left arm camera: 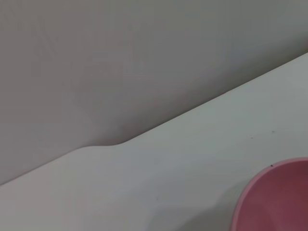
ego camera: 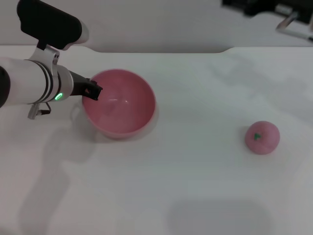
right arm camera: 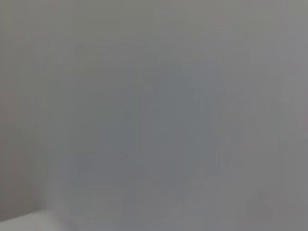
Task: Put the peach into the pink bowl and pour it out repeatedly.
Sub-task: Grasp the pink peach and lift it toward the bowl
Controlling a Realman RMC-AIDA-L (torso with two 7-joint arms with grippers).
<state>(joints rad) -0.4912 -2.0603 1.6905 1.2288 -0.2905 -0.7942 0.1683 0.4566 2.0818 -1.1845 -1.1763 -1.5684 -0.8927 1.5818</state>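
Note:
The pink bowl [ego camera: 120, 104] stands left of centre on the white table, empty, its opening tipped slightly toward me. My left gripper [ego camera: 92, 90] reaches in from the left and is shut on the bowl's left rim. A slice of the bowl [left arm camera: 276, 199] also shows in the left wrist view. The peach [ego camera: 262, 137] lies alone on the table far to the right, green leaf mark facing up, well apart from the bowl. My right gripper [ego camera: 293, 19] is moving above the table's far right corner, only partly in view.
The white table [ego camera: 186, 186] runs to a far edge with a notch, backed by a grey wall [left arm camera: 120, 57]. The right wrist view shows only blank grey wall.

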